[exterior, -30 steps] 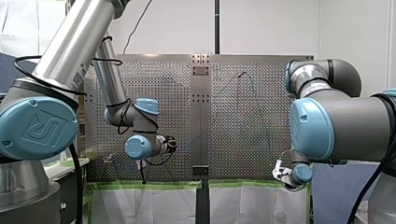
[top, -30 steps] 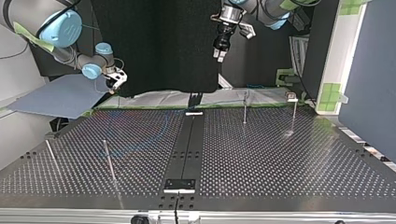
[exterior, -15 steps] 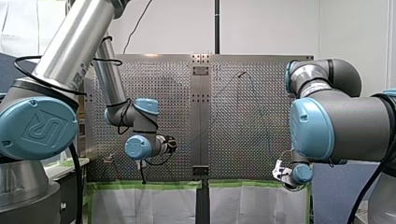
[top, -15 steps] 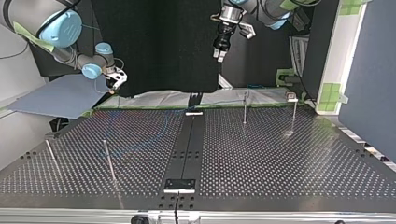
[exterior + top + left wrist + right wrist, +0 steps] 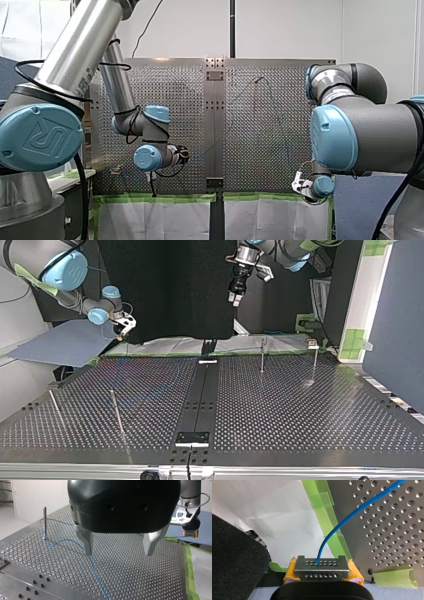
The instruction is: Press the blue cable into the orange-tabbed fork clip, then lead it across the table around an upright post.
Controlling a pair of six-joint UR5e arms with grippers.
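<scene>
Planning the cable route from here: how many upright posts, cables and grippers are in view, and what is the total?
upright posts: 4
blue cable: 1
grippers, left gripper and right gripper: 2
total: 7

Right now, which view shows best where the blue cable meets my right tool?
The right wrist view: the blue cable runs into my right tool, shut on it. The left wrist view shows its slack beside a post. Front and top views show only a faint line.

Bright, even indoor light, soft shadows
</scene>
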